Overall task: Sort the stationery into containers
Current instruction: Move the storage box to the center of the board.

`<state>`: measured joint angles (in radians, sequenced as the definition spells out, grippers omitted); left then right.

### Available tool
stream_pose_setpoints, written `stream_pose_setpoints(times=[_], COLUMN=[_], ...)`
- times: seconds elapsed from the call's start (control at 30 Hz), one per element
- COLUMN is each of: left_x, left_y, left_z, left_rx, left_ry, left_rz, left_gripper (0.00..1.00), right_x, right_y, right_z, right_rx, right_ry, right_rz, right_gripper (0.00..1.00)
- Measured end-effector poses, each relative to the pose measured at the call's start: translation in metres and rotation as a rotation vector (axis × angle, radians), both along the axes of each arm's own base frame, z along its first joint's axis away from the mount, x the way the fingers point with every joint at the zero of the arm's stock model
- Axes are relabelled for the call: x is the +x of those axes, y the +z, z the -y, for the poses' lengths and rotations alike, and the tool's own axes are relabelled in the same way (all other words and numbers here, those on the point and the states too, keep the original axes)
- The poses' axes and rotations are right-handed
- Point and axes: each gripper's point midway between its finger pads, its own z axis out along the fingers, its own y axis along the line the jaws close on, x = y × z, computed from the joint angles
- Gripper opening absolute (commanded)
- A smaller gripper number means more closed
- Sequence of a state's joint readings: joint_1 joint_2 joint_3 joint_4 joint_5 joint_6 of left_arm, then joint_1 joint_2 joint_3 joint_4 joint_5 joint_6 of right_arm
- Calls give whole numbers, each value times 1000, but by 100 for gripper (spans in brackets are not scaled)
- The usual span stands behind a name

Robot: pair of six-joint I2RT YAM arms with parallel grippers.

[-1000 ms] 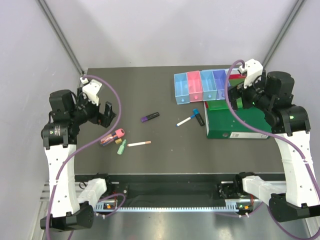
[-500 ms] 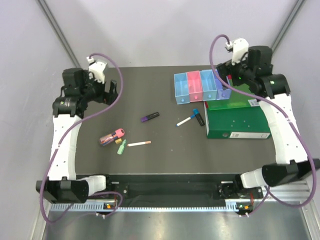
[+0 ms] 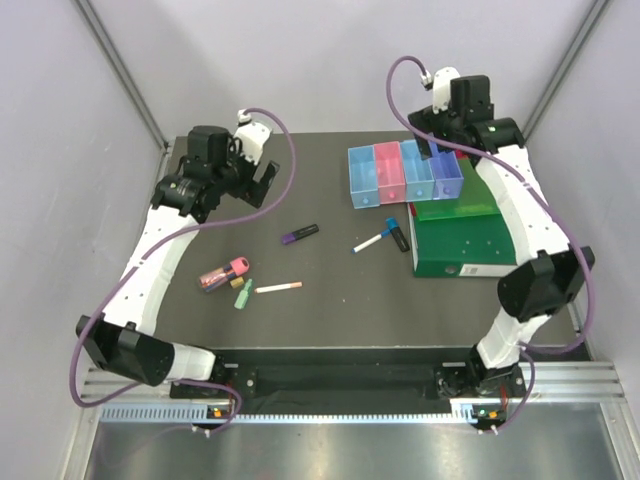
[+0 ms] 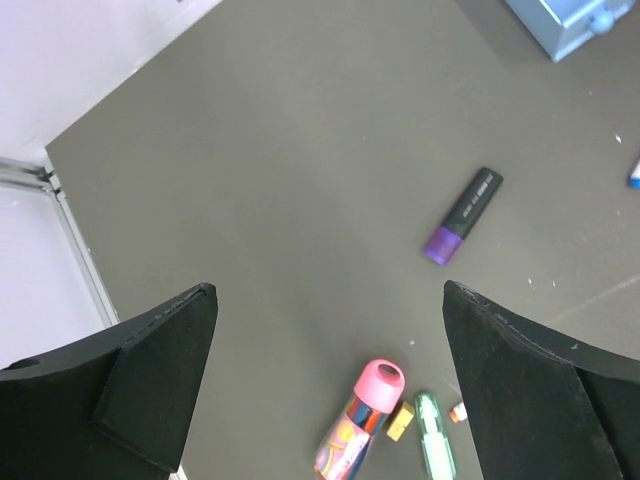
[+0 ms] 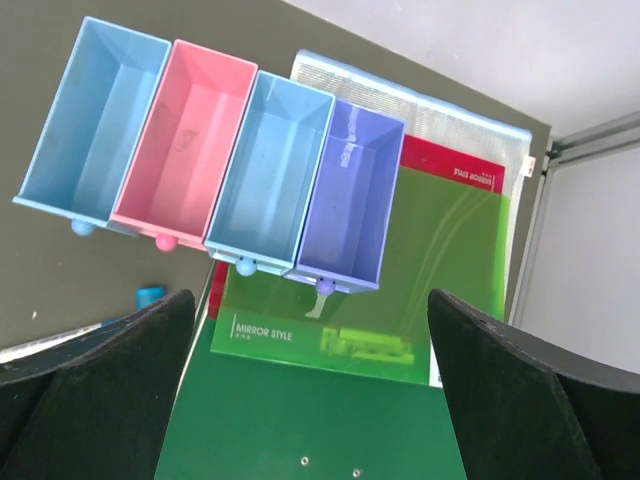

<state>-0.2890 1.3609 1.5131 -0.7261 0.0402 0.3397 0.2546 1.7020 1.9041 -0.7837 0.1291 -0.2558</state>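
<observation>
So, nothing is sorted yet; my left claw (image 4: 328,290) and right claw (image 5: 310,300) both hang released, empty. Next I'd lower the left onto the stubby purple-black highlighter (image 4: 462,215).

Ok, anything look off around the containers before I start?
The containers lie askew: the purple end overlaps the green binder, the opposite blue end is over bare table, so the row may sit tilted.

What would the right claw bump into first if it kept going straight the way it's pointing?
Probably the green binder, right beside the end of the purple box. The open right claw aims there, but depth is unclear, so it could clip the box first.
</observation>
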Motion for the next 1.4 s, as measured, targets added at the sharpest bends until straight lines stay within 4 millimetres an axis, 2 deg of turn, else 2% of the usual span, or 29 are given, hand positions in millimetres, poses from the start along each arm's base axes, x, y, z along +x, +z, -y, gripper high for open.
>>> stream_pose_setpoints(times=[0.23,0.5,0.77,0.87,0.9,1.07,1.17,1.23,1.27,1.3,1.33,1.4], left_x=[16,41,42,42,41,35,30,27,26,25,25,25], left_y=[3,-31,-30,-29,-28,-16,-5,2,4,5,6,5], left_z=[5,16,22,23,23,21,19,18,18,18,18,18], left_rx=[-40,-49,-78,-81,-83,-88,-92,-95,-97,-97,-98,-98], left_ry=[14,15,-1,-3,-3,-5,-9,-10,-11,-11,-11,-12], left_rz=[35,-21,-24,-23,-20,4,31,46,52,54,56,55], left_gripper=[99,99,99,99,99,99,99,99,99,99,99,99], right_x=[37,69,92,94,94,95,98,98,99,99,99,100], right_y=[-44,-104,-164,-182,-188,-209,-216,-220,-221,-221,-221,-221], right_z=[-12,-27,-46,-51,-54,-60,-61,-61,-60,-60,-60,-59], right_rx=[-8,-16,-8,-6,-3,0,3,2,0,-1,3,12], right_ry=[-9,13,38,47,51,54,49,47,44,42,37,17], right_rz=[-75,-175,-263,-293,-303,-333,-341,-347,-346,-346,-345,-341], right_gripper=[98,91,80,70,62,39,33,24,18,5,0,0])
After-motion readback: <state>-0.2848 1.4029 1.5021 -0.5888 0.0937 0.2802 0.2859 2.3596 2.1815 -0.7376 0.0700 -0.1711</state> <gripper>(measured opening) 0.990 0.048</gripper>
